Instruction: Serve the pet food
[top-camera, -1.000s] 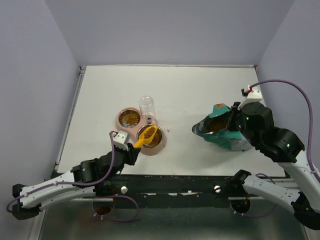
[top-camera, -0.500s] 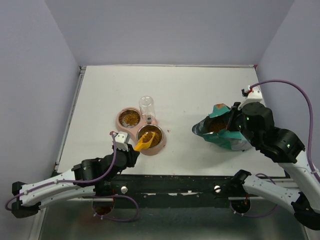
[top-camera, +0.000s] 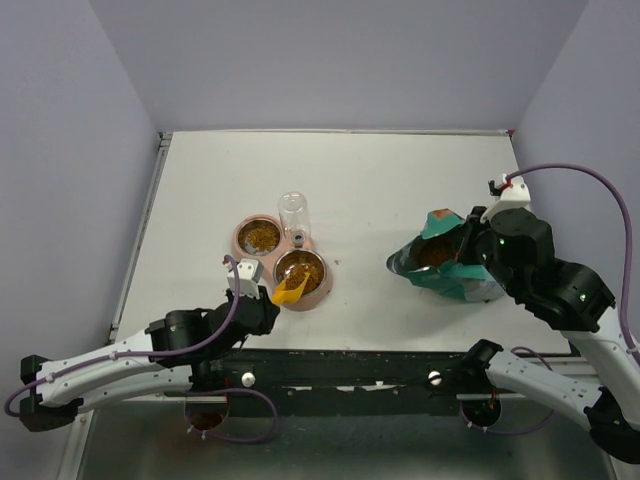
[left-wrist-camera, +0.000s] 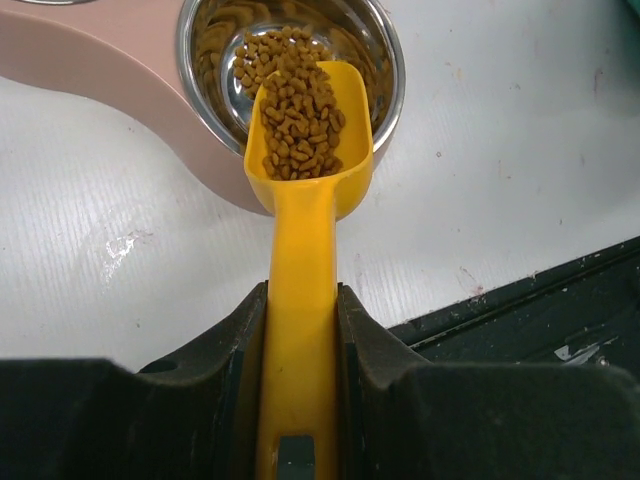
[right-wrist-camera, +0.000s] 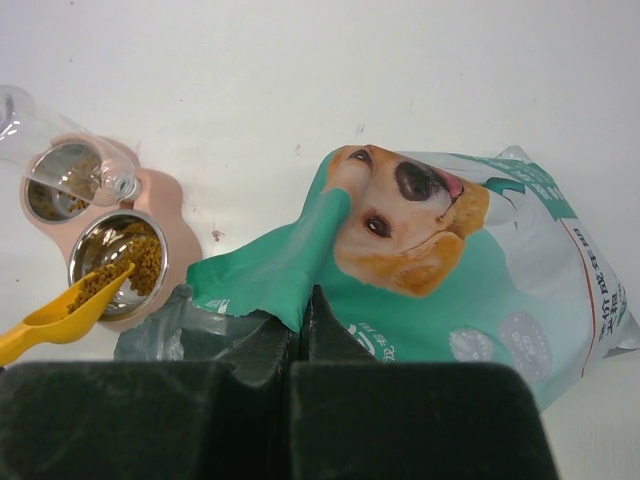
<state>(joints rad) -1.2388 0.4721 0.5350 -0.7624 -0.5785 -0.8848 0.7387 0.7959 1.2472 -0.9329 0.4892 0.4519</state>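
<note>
The pet food (left-wrist-camera: 300, 130) is small brown kibble heaped in a yellow scoop (left-wrist-camera: 305, 260). My left gripper (left-wrist-camera: 301, 300) is shut on the scoop's handle. The scoop's mouth reaches over the near rim of a steel bowl (left-wrist-camera: 385, 70), which holds more kibble. From above, the scoop (top-camera: 290, 290) sits at the front bowl of a pink feeder (top-camera: 322, 293), with the left gripper (top-camera: 258, 312) just left of it. My right gripper (right-wrist-camera: 303, 305) is shut on the torn top edge of the teal bag (right-wrist-camera: 450, 290), holding the bag (top-camera: 450, 272) open at the right.
The feeder's far bowl (top-camera: 262, 236) also holds kibble, and a clear bottle (top-camera: 293, 212) stands beside it. The table's black front edge (top-camera: 350, 365) runs close by the left gripper. Grey walls enclose the white table (top-camera: 380, 190).
The left arm has drawn back toward the table's near edge, taking the scoop from over the bowl's middle to its near rim. The right gripper and bag have shifted slightly.
</note>
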